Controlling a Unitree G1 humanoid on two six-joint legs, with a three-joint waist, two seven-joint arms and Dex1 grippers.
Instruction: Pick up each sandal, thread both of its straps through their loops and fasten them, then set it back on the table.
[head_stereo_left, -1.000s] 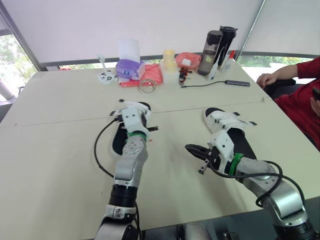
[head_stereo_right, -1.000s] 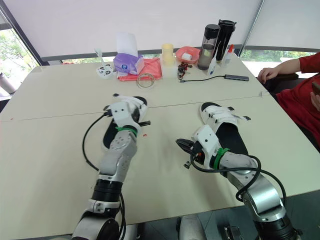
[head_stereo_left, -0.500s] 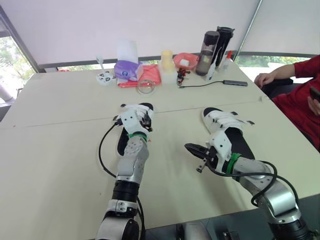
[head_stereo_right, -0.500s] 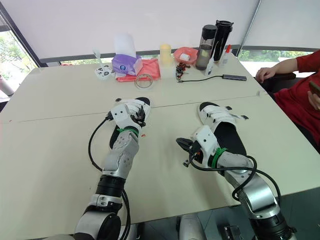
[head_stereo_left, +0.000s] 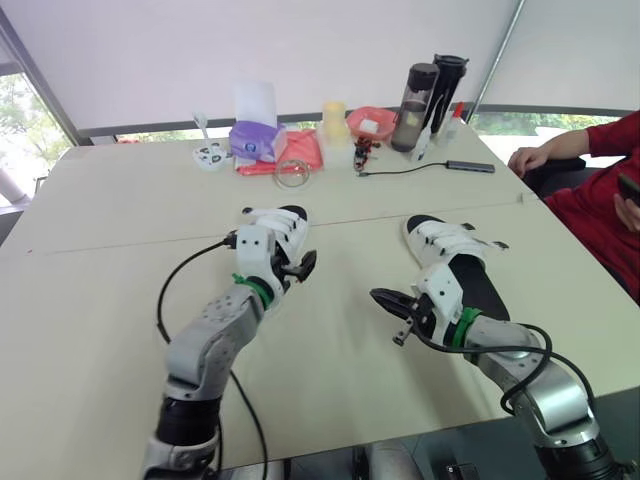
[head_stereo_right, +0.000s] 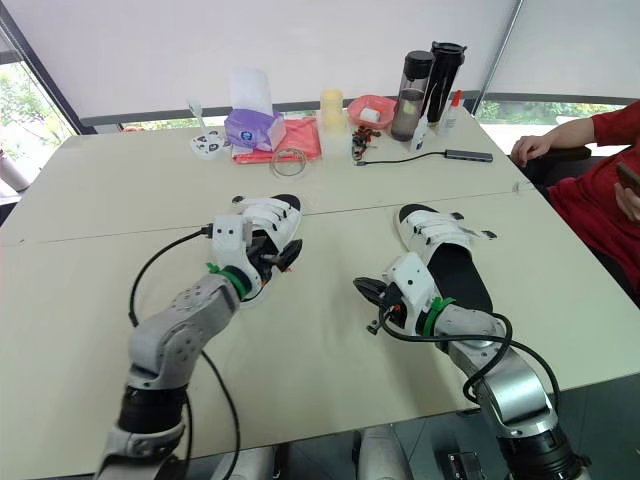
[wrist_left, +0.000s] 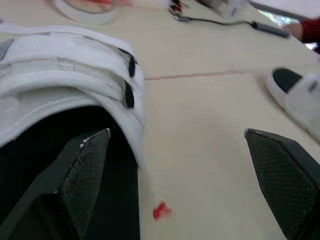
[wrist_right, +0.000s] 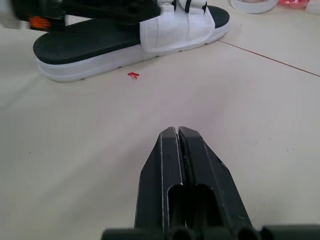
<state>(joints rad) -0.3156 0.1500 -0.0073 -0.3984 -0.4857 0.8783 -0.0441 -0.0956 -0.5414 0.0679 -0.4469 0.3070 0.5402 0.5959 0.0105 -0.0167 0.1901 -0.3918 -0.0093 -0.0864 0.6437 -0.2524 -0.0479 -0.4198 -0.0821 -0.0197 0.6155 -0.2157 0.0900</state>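
Two white-strapped sandals with black footbeds lie on the beige table. The left sandal (head_stereo_left: 283, 232) has both straps (wrist_left: 65, 65) lying across it. My left gripper (head_stereo_left: 297, 266) hovers over this sandal's right side, open wide; one finger (wrist_left: 85, 170) is above the footbed, the other (wrist_left: 285, 180) above bare table, gripping nothing. The right sandal (head_stereo_left: 452, 256) lies under my right forearm. My right gripper (head_stereo_left: 384, 298) is shut and empty just above the table between the two sandals, pointing toward the left sandal (wrist_right: 175, 30).
Along the far edge stand two dark bottles (head_stereo_left: 425, 92), a purple tissue pack (head_stereo_left: 258, 135), a pink bowl (head_stereo_left: 373, 122), a tape ring (head_stereo_left: 294, 172) and a cabled hub (head_stereo_left: 474, 166). A person's red sleeve (head_stereo_left: 590, 150) rests at the right edge. A red scrap (wrist_left: 160, 210) lies beside the left sandal.
My left gripper has gone from shut to wide open, and its elbow has swung out to the left. The right arm has stayed put.
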